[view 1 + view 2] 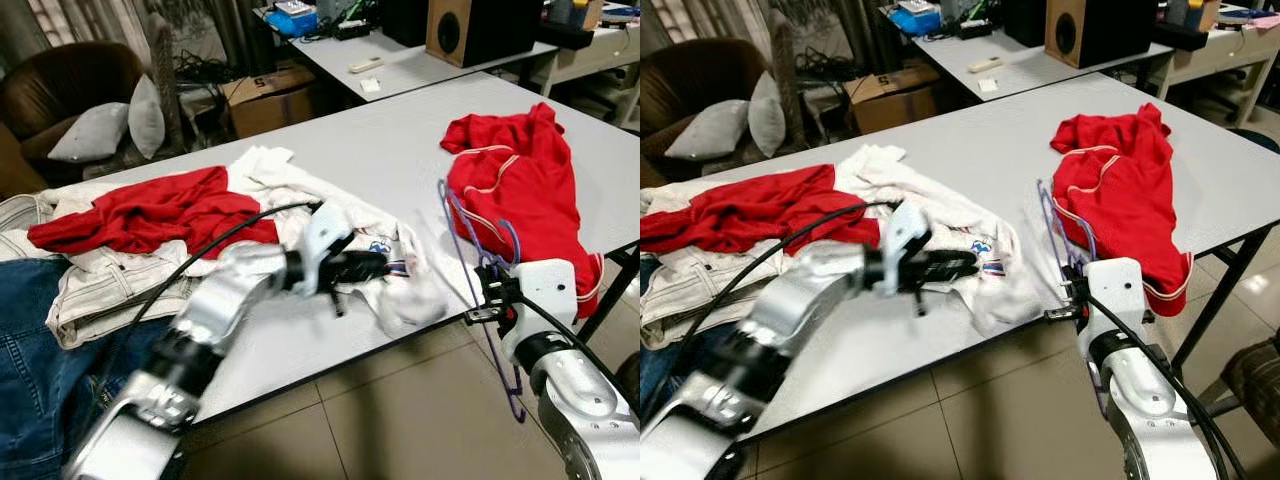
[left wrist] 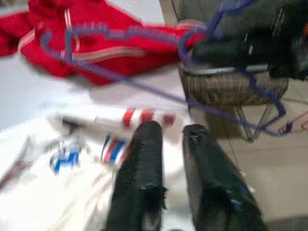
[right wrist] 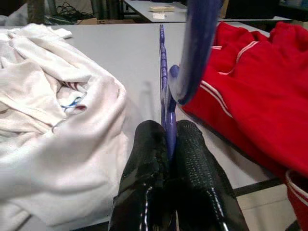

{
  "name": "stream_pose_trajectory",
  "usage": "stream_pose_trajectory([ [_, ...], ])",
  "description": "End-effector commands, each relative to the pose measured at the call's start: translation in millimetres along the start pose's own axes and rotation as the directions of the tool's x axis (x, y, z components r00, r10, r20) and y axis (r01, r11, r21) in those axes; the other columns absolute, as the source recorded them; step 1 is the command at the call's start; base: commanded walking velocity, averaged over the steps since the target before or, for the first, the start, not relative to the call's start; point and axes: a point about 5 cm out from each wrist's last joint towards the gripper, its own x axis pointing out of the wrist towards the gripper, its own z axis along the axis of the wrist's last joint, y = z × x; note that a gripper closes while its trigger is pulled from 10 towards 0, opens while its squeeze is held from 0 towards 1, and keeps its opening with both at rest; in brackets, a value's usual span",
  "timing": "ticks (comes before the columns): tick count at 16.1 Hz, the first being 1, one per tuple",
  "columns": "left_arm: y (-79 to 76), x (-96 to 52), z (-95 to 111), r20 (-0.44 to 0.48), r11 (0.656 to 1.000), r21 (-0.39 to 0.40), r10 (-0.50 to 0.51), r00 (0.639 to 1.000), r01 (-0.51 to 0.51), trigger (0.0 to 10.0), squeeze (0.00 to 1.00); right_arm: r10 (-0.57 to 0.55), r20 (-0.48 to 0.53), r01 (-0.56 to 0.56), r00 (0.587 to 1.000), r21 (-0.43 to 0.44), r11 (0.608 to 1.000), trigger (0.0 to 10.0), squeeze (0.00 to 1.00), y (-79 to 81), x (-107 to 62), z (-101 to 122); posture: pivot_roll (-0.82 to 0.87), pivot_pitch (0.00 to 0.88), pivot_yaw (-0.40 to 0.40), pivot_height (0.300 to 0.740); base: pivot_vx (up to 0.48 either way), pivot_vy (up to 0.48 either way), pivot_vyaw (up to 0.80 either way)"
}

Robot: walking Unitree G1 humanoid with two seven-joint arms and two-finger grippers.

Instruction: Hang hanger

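A purple wire hanger (image 1: 462, 235) stands on edge at the table's front right edge, between a crumpled white shirt (image 1: 400, 290) and a red shirt (image 1: 520, 190). My right gripper (image 1: 490, 290) is shut on its neck; the right wrist view shows the fingers (image 3: 144, 159) clamped on the purple wire (image 3: 162, 72). My left gripper (image 1: 375, 268) reaches across low over the white shirt, pointing toward the hanger (image 2: 159, 94). Its fingers (image 2: 144, 159) stand slightly open with nothing between them.
The grey table (image 1: 380, 140) also holds a second red garment (image 1: 150, 215), a beige garment (image 1: 100, 290) and jeans (image 1: 30, 330) at the left. Behind it stand a brown armchair (image 1: 60, 80), a cardboard box (image 1: 270, 95) and a desk with a speaker (image 1: 460, 30).
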Motion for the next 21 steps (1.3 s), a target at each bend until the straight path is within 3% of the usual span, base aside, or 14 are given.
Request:
stream_pose_trajectory([
  [1,6.7,-8.2,-4,-0.035,0.999,0.017,0.038,0.999,-0.037,10.0,1.00,-0.005,0.012,0.005,1.000,-0.005,1.000,10.0,0.00,0.0,0.0,4,-0.14,0.000,0.145,0.740,0.000,0.000,0.00],
  [2,18.1,-17.5,-13,-0.089,0.990,0.045,0.139,0.986,-0.136,10.0,1.00,-0.031,0.006,0.031,1.000,-0.008,0.999,10.0,0.00,-5.6,-1.9,3,-0.15,0.000,0.145,0.740,0.000,0.000,0.00],
  [3,31.5,-28.8,-24,-0.152,0.954,0.115,0.292,0.944,-0.277,10.0,1.00,-0.054,-0.007,0.054,0.999,-0.014,0.998,10.0,0.00,-13.0,-5.6,1,-0.16,0.000,0.146,0.740,0.000,0.000,0.00],
  [5,37.2,-32.9,-31,-0.184,0.922,0.178,0.374,0.909,-0.343,10.0,1.00,-0.051,-0.020,0.050,0.999,-0.024,0.998,10.0,0.00,-17.2,-9.3,-2,-0.16,0.000,0.145,0.740,0.000,0.000,0.00],
  [6,39.5,-30.8,-35,-0.197,0.897,0.220,0.426,0.883,-0.384,10.0,0.00,-0.014,-0.037,0.012,0.999,-0.063,0.998,10.0,0.00,-20.5,-15.9,-5,-0.17,0.000,0.146,0.740,0.000,0.000,0.00],
  [8,45.3,-30.0,-40,-0.206,0.850,0.291,0.505,0.838,-0.440,10.0,0.00,-0.030,-0.050,0.025,0.998,-0.103,0.994,10.0,0.00,-33.8,-26.0,-6,-0.19,0.000,0.149,0.740,0.000,0.000,0.00],
  [12,41.8,-21.0,-47,-0.212,0.877,0.262,0.459,0.863,-0.402,10.0,0.00,0.010,-0.049,-0.015,0.999,-0.103,0.995,10.0,0.00,-38.2,-36.0,-4,-0.21,0.000,0.158,0.740,0.000,0.000,0.00],
  [14,43.8,-16.6,-52,-0.231,0.866,0.285,0.479,0.847,-0.412,2.0,0.00,0.051,-0.051,-0.056,0.997,-0.112,0.992,10.0,0.00,-34.6,-40.0,-3,-0.22,0.000,0.158,0.740,0.000,0.000,0.00],
  [15,44.7,-15.7,-54,-0.238,0.861,0.290,0.488,0.840,-0.418,0.3,0.00,0.057,-0.052,-0.062,0.997,-0.113,0.992,10.0,0.00,-33.9,-40.7,-4,-0.22,0.000,0.158,0.740,0.000,0.000,0.00],
  [17,50.1,-17.9,-65,-0.306,0.822,0.364,0.550,0.777,-0.438,0.0,0.00,0.079,-0.052,-0.085,0.996,-0.115,0.990,10.0,0.00,-28.6,-42.6,-3,-0.23,0.000,0.169,0.740,0.000,0.000,0.00],
  [21,51.8,-19.2,-70,-0.338,0.812,0.398,0.563,0.755,-0.427,0.0,0.00,0.096,-0.053,-0.102,0.994,-0.114,0.988,10.0,0.00,-24.5,-45.5,-2,-0.24,0.000,0.175,0.740,0.000,0.000,0.00],
])
